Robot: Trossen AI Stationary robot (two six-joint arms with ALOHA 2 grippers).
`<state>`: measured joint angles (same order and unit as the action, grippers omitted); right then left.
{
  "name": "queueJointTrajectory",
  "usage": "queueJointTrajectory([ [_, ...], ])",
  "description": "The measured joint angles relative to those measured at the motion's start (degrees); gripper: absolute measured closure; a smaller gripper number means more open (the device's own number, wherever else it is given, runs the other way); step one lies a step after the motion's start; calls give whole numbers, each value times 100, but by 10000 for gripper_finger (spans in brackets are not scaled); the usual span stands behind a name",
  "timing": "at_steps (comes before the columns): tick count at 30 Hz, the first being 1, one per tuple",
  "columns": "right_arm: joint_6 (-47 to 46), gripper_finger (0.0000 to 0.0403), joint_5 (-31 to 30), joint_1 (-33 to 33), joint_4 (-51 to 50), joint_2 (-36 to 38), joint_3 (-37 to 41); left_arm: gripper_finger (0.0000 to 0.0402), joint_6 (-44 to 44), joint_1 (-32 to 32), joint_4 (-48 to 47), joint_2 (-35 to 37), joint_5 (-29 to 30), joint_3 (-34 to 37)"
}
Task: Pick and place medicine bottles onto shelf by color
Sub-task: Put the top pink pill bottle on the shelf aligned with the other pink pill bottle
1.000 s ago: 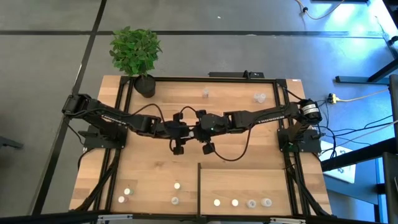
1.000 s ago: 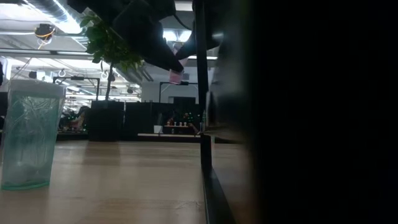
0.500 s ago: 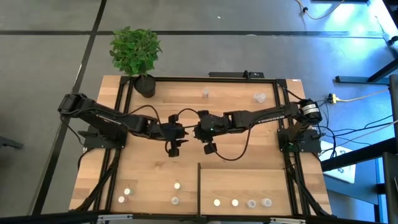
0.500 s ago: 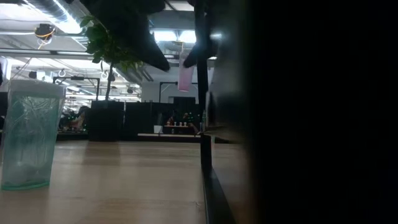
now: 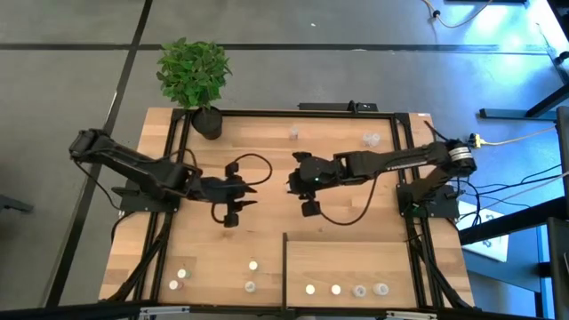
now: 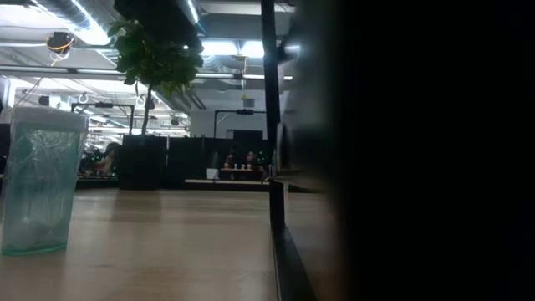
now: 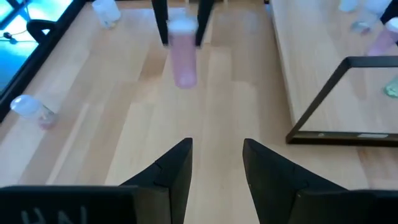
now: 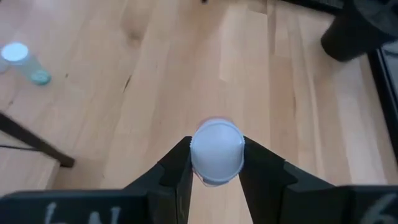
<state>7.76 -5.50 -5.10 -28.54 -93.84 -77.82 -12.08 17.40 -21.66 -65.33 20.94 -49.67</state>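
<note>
High view | bottles [image 5: 252,265]: eleven | right gripper [image 8: 215,163] grips one | left gripper [image 7: 216,163] open

The two arms, previously met at table centre, have separated. The left gripper [image 5: 250,185] has withdrawn leftward, fingers apart and empty. The pink bottle [image 7: 183,53] now sits clamped in the right gripper [image 5: 292,182]

Counts on the counter [image 5: 222,249]

Two arms, one potted plant [image 5: 194,78], one shelf [image 5: 356,262]. Eleven small bottles: two at the far edge, four on the shelf, four beside it, one pink bottle [image 8: 216,153] held.
</note>
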Motion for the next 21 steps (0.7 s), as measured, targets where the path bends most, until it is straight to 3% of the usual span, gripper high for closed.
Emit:
queueJointTrajectory([
  [11, -764, 289, -7, -454, -931, 677, -2, 266, -134, 277, -236, 73, 361, 2],
  [21, -2176, 289, -924, -1433, -1645, 798, -9, 266, -306, 579, -193, 79, 375, 2],
])
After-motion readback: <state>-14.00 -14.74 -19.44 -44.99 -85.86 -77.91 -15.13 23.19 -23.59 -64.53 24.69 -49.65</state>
